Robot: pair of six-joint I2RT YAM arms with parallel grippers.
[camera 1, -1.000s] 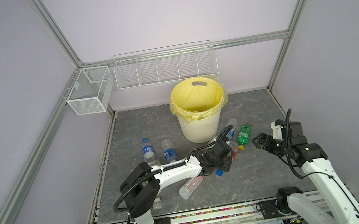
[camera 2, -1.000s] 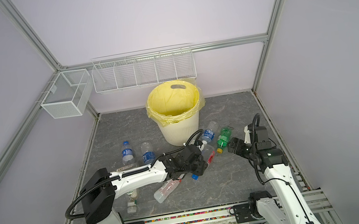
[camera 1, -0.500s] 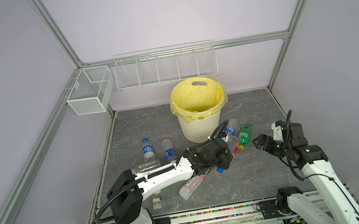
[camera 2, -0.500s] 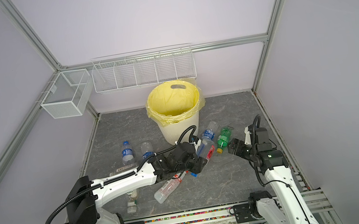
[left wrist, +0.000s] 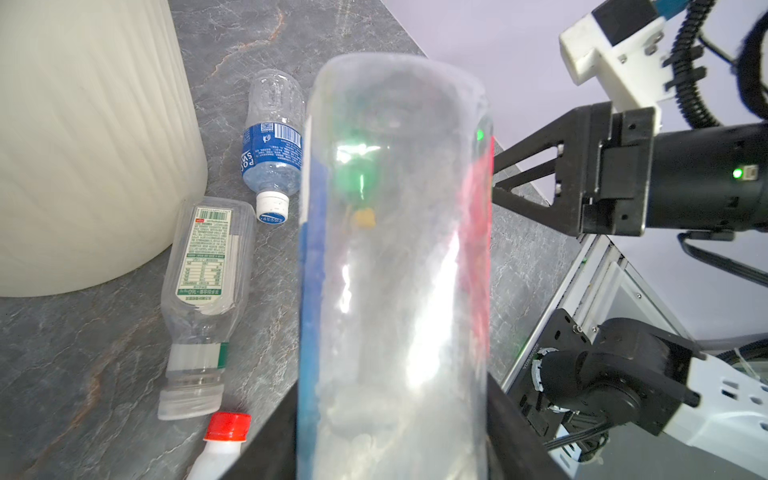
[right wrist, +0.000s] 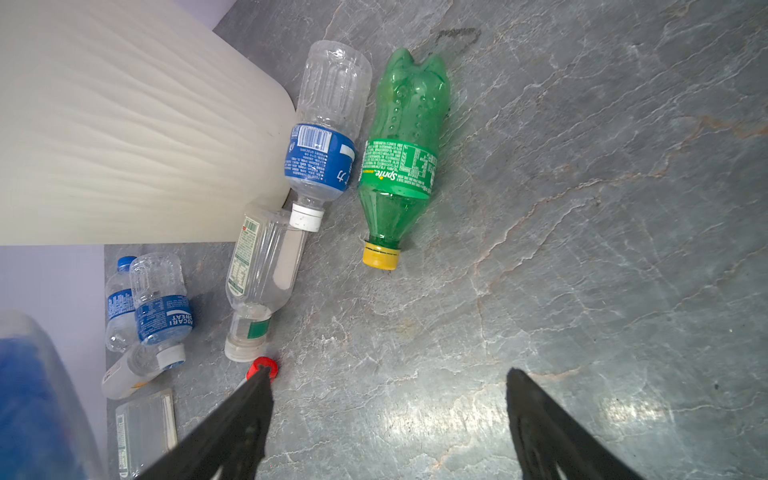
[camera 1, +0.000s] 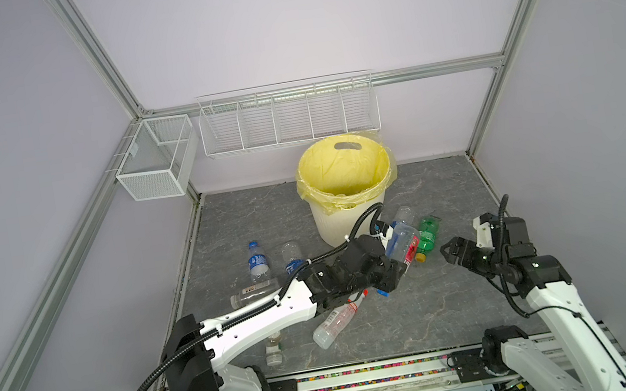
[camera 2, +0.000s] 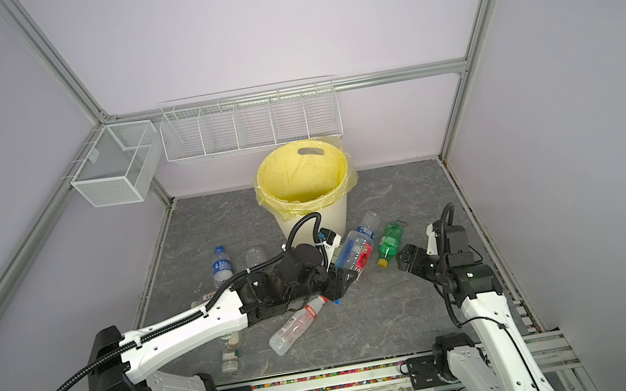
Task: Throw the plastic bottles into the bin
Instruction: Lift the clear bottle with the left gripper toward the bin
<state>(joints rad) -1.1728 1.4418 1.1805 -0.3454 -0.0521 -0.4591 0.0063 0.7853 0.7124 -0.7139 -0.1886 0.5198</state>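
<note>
One smooth clear cyl. bottle (camera 1: 403, 240) clamped in left claw (camera 1: 394, 268); right claw (right wrist: 386, 378) wide; ribbed cream bin (camera 1: 343, 223) near.

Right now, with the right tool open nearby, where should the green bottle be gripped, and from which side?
Take the green bottle across its tapered shoulder, between label and yellow cap, coming down from above. It lies flat, cap toward the open right tool; the blue-labelled bottle crowds its body, so the shoulder probably leaves more finger room.
</note>
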